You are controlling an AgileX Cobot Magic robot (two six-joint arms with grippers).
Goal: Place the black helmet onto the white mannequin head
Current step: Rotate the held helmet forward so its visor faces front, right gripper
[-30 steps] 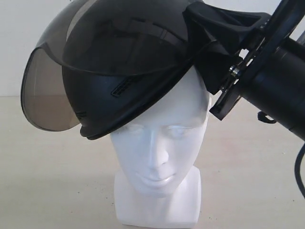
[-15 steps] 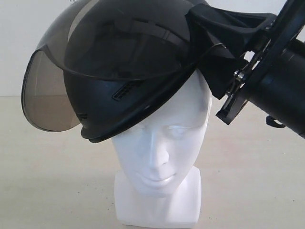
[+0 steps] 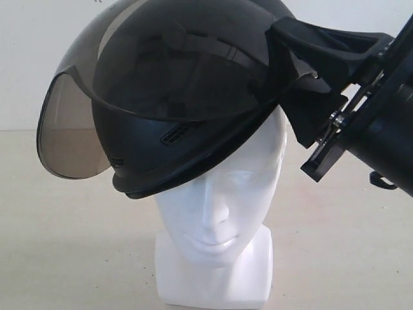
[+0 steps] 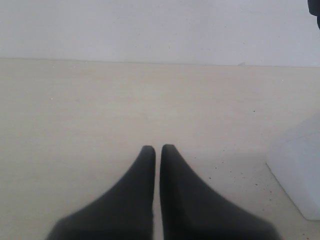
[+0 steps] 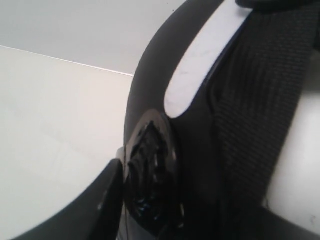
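Nearly there: my right end effector (image 3: 287, 77) pinches the black helmet (image 3: 187, 97), sitting crooked on the white mannequin head (image 3: 219, 206); needs leveling, then release.

No text, brand, number or sign can be read in any view. The black helmet (image 3: 148, 139) has a small raised patch low on its left side near the rim, too small to tell whether it is lettering. The white mannequin head (image 3: 216, 206) and the worktop (image 3: 64, 258) bear no legible marking.
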